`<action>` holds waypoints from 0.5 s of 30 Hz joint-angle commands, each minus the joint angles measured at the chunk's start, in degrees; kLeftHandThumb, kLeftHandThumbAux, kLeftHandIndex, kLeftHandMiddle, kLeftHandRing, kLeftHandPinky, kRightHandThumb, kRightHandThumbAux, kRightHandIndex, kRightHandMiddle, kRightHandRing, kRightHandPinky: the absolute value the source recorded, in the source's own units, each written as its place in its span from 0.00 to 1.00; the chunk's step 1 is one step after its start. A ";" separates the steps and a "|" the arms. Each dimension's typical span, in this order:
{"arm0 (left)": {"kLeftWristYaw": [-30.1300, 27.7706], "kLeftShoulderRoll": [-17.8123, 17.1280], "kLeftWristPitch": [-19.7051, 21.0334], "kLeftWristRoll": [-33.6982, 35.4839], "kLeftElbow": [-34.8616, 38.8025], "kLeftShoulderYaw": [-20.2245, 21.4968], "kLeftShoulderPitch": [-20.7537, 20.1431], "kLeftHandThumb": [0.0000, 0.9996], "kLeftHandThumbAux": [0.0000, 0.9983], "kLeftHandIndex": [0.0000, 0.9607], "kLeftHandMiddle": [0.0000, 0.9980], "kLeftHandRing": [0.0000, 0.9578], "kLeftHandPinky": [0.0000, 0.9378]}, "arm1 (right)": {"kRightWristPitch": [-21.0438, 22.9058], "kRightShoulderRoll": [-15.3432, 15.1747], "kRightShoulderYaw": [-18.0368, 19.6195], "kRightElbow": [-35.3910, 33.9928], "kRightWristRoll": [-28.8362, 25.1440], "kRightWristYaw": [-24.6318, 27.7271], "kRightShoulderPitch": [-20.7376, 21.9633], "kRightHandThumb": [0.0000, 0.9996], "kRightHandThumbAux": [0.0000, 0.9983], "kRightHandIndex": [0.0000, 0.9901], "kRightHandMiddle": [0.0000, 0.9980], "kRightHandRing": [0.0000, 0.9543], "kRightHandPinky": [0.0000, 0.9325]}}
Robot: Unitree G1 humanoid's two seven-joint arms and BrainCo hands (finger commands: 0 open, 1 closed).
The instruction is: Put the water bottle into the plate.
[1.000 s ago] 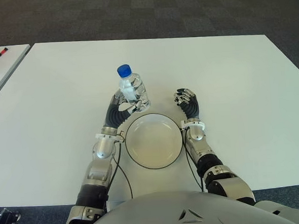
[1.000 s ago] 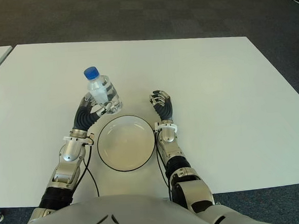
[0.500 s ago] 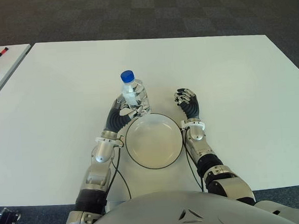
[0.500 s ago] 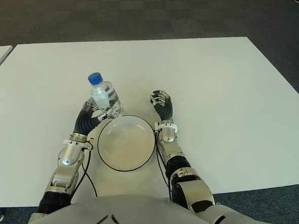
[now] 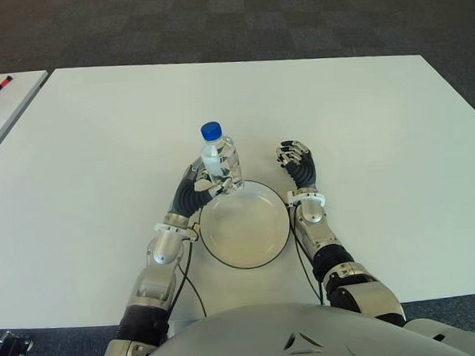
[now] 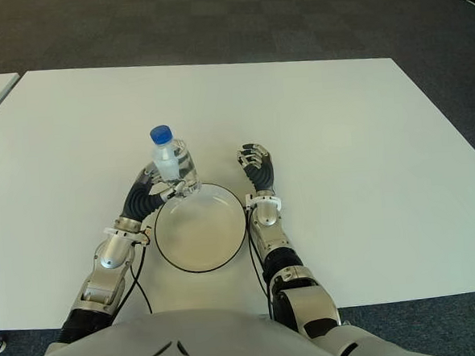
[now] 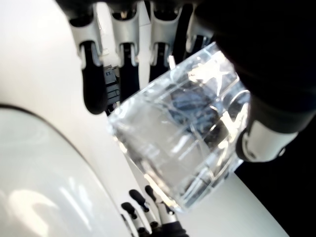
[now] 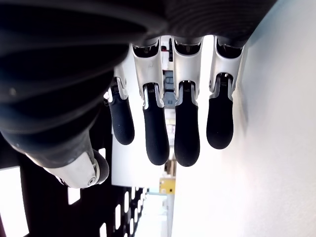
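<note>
On the white table (image 5: 83,155), the water bottle (image 5: 219,161) is held upright in the left hand (image 5: 199,186), whose fingers are wrapped around its lower body. It is kept above the far left rim of the plate (image 5: 244,225), apparently so that it can be carried inward over the dish; whether its base touches the rim cannot be told. Nothing lies in the plate, so the placing is judged not yet done. Just right of the plate, the right hand (image 5: 296,163) is seen idle, its fingers loosely curled around nothing.
</note>
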State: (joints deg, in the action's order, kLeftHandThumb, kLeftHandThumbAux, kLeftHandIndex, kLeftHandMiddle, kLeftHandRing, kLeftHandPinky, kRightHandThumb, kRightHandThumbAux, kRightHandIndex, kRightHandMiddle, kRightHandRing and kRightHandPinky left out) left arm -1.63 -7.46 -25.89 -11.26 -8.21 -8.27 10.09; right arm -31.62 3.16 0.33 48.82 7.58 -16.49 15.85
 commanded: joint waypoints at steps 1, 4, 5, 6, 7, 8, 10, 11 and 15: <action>-0.38 -0.50 -1.74 -0.55 -1.45 -0.62 -0.01 0.95 0.65 0.39 0.53 0.59 0.77 | 1.98 0.00 0.13 1.45 -0.17 0.20 -1.60 0.94 0.67 0.36 0.49 0.55 0.58; 0.02 -0.60 -2.22 -1.07 -2.11 -0.73 -0.03 0.95 0.65 0.39 0.53 0.59 0.77 | 2.00 0.01 0.16 1.44 -0.21 0.21 -1.58 0.94 0.67 0.36 0.49 0.55 0.59; 0.12 -0.64 -2.33 -1.24 -2.26 -0.74 -0.04 0.95 0.65 0.39 0.53 0.59 0.77 | 2.01 0.02 0.16 1.43 -0.20 0.21 -1.58 0.94 0.67 0.36 0.49 0.55 0.59; 0.26 -0.68 -2.42 -1.50 -2.45 -0.77 -0.05 0.95 0.65 0.39 0.53 0.59 0.77 | 2.02 0.00 0.17 1.43 -0.20 0.21 -1.56 0.94 0.67 0.36 0.49 0.55 0.59; 0.36 -0.71 -2.50 -1.67 -2.58 -0.79 -0.06 0.95 0.65 0.39 0.53 0.59 0.76 | 2.03 0.00 0.18 1.43 -0.20 0.22 -1.55 0.94 0.67 0.36 0.49 0.55 0.59; 0.42 -0.74 -2.59 -1.81 -2.72 -0.79 -0.06 0.95 0.65 0.39 0.53 0.59 0.76 | 2.06 -0.01 0.18 1.42 -0.19 0.22 -1.55 0.94 0.67 0.36 0.49 0.55 0.59; 0.53 -0.91 -2.90 -2.10 -3.20 -0.78 0.04 0.95 0.65 0.39 0.53 0.59 0.75 | 2.21 -0.01 0.17 1.35 -0.17 0.23 -1.53 0.94 0.67 0.36 0.49 0.55 0.59; 0.55 -0.95 -3.01 -2.17 -3.36 -0.77 0.06 0.95 0.65 0.39 0.53 0.59 0.75 | 2.25 -0.01 0.16 1.33 -0.17 0.23 -1.53 0.94 0.67 0.36 0.49 0.55 0.59; 0.51 -1.22 -3.82 -2.57 -4.50 -0.78 0.13 0.95 0.65 0.39 0.53 0.59 0.75 | 2.62 -0.07 0.11 1.16 -0.09 0.23 -1.52 0.94 0.67 0.36 0.49 0.55 0.59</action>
State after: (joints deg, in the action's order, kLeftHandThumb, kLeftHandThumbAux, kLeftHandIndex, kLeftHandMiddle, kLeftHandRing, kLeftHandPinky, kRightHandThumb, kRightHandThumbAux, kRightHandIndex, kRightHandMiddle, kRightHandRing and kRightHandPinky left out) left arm -1.49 -8.37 -28.76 -13.39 -11.50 -8.66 10.31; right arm -31.24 3.15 0.39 48.74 7.57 -16.48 15.85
